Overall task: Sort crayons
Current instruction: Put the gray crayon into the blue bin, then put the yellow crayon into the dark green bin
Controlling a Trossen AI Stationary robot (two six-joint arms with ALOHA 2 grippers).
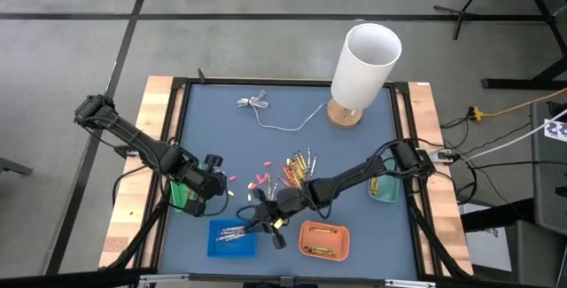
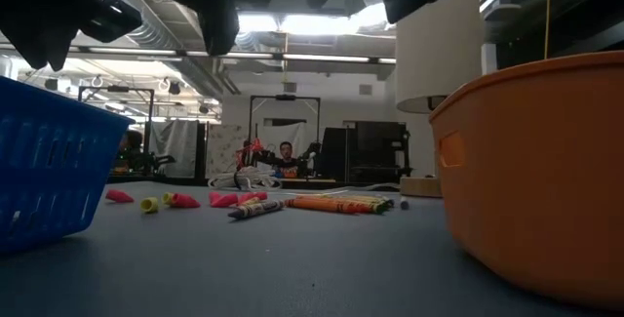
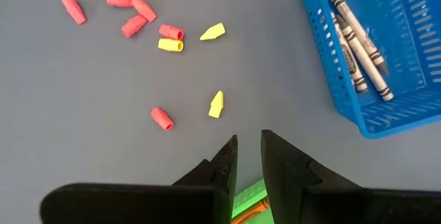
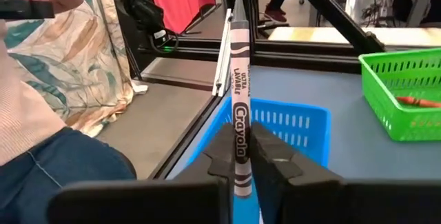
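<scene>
You've got a white lamp (image 1: 361, 68) at the table's far edge, a thin white cable (image 1: 266, 111) beside it, and pink and yellow eraser caps (image 3: 162, 39) scattered mid-table.

Grey crayon (image 4: 240, 114), blue tray (image 4: 289, 124), green tray (image 4: 406, 79).

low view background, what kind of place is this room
Likely a robotics lab or workshop: bare ceiling ducts, a black metal frame, and a person seated among equipment beyond the table.
</scene>
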